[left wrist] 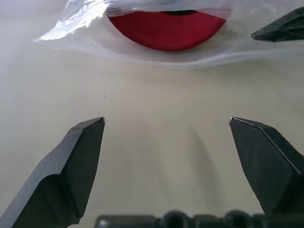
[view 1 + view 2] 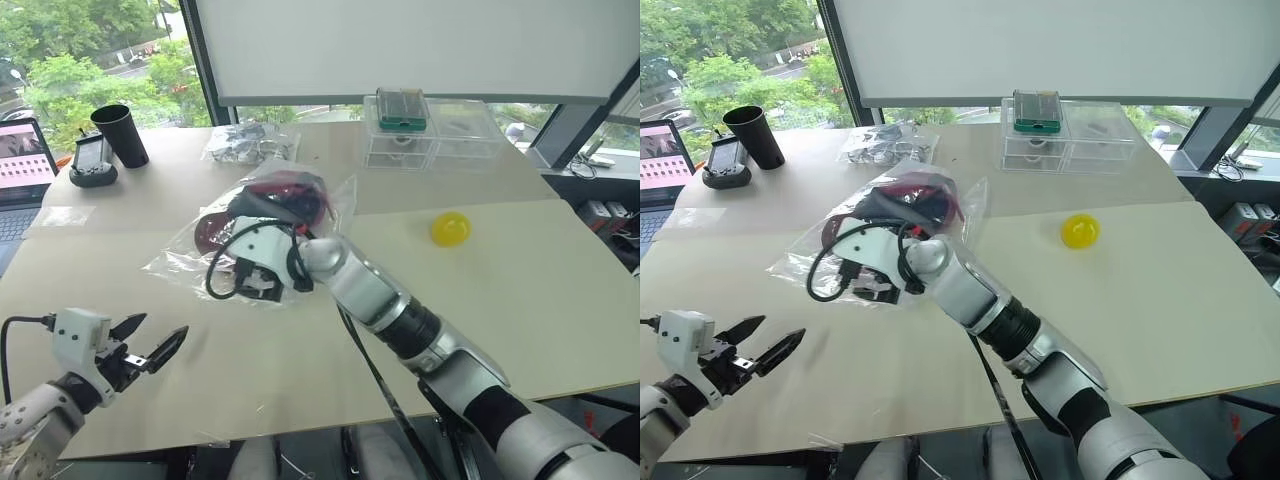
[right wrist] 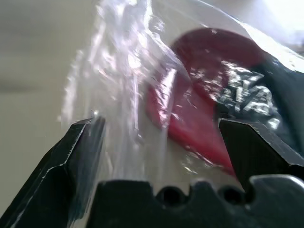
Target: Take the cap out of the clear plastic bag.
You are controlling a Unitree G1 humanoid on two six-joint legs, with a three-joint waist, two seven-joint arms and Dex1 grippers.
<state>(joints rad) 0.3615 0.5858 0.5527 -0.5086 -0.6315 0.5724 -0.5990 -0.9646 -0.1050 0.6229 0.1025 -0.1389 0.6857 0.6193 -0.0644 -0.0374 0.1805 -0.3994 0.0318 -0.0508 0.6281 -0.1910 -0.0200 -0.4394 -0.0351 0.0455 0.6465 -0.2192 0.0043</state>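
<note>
Left gripper (image 2: 150, 343): near the table's (image 2: 520, 290) front left corner, jaws apart, holding nothing, aimed across bare tabletop toward the bag.

Black cup (image 2: 120, 135) and small handheld device (image 2: 92, 160): far left corner area, untouched.

Clear plastic bag (image 2: 180, 258): mid-table, left of centre, lying crumpled.

Cap (image 2: 295, 190): inside the bag, red brim toward the front left edge, dark crown toward the far edge. Not yet out.

Right gripper (image 3: 161, 142): at the bag's near side, jaws wide apart, touching the film.

Yellow ball (image 2: 450, 228): right of the bag, well apart.

Status: early. Still to do: secure the bag, find its opening, draw the cap out.
</note>
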